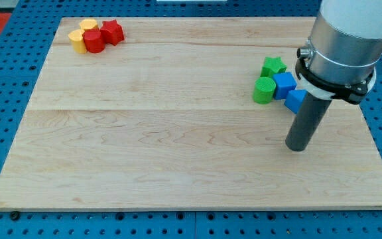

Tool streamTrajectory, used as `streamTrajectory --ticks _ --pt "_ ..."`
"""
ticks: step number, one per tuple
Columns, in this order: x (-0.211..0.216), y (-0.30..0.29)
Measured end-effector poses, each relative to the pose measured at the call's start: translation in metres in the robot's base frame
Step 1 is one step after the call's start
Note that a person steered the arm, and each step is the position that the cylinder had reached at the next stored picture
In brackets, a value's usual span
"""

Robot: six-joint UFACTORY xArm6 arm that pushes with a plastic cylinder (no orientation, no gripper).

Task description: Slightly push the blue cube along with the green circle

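The blue cube (284, 84) sits at the view's right, touching the green circle (264, 90) on its left. A green star (273, 66) lies just above them. A second blue block (296, 99) sits below and right of the cube, partly hidden behind my rod. My tip (297, 147) rests on the board below the cluster, toward the view's bottom right, apart from the cube and the circle.
At the view's top left, a yellow block (89, 25), another yellow block (77, 40), a red cylinder (94, 41) and a red star (112, 31) are clustered. The wooden board (178, 133) lies on a blue pegboard. The arm's grey body (347, 40) overhangs the right edge.
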State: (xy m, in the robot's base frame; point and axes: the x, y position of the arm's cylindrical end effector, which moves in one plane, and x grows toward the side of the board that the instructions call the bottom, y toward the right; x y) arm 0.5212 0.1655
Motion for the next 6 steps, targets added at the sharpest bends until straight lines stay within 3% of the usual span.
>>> streamTrajectory --ticks 2,3,4,5,6 --pt "-0.015 0.096" --pt "-0.059 0.110" --pt "-0.093 0.094" --pt "-0.094 0.051" --pt "-0.103 0.050"
